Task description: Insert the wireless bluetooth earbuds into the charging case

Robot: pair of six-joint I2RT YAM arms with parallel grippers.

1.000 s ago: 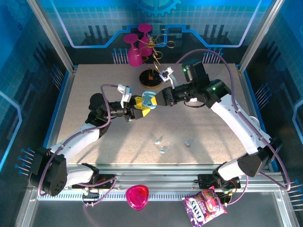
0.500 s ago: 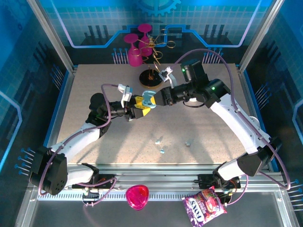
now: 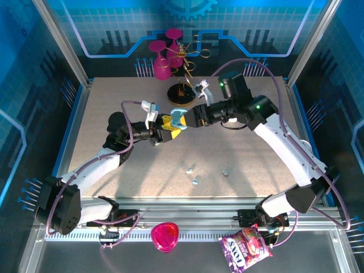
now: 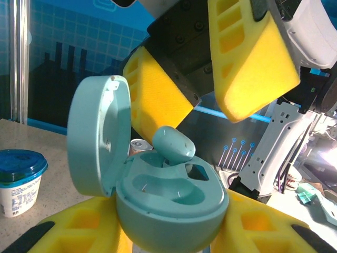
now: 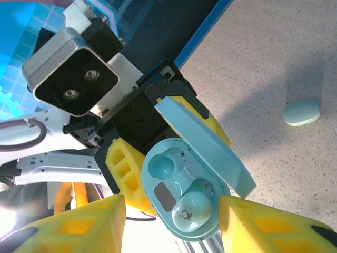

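A speckled beige counter [image 3: 114, 96] with a blue edge takes up the middle of the top view. At upper centre, the blue back wall [image 3: 114, 23] carries a pale grid and a gear outline. 2 slanted metal posts [image 3: 62, 42] flank it, with dark blue side panels [image 3: 17, 114] beyond. A metal rail [image 3: 199, 206] crosses the bottom.

Bright, even overhead light; soft shadows on desk [image 3: 102, 96] beneath right hand [image 3: 187, 120]; glare patches at wrist-view edges.
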